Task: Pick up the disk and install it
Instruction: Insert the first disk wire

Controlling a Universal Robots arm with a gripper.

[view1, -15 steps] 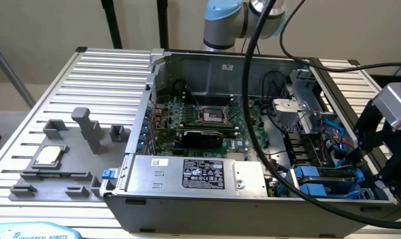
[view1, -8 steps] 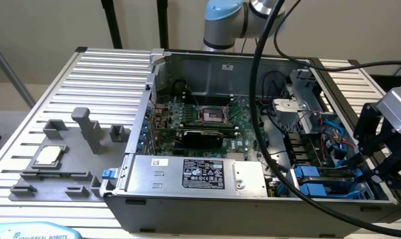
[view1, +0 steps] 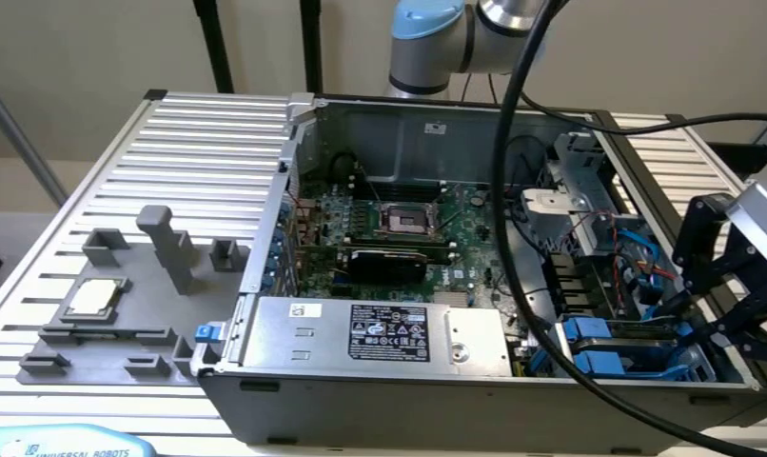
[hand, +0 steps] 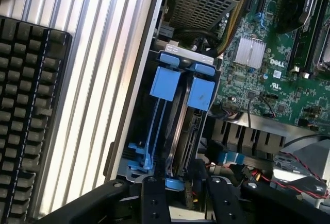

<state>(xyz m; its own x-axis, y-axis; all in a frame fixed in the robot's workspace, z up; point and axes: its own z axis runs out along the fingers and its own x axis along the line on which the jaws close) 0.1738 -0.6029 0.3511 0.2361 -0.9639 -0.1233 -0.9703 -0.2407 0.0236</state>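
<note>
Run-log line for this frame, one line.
disk: silver-grey metal, blue plastic frame, edge-on inside open grey metal computer case | gripper: at disk's end | hold: unclear

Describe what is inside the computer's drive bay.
Two blue carriers side by side; one holds the disk, seen edge-on. The hand covers their near ends.

White DELL lettering stands on the green motherboard (hand: 242,87), well away from the gripper (hand: 180,190). UNIVERSAL ROBOTS is printed on a pale blue cover (view1: 53,440), well apart from the gripper. The black label (view1: 386,332) is too small to read.
</note>
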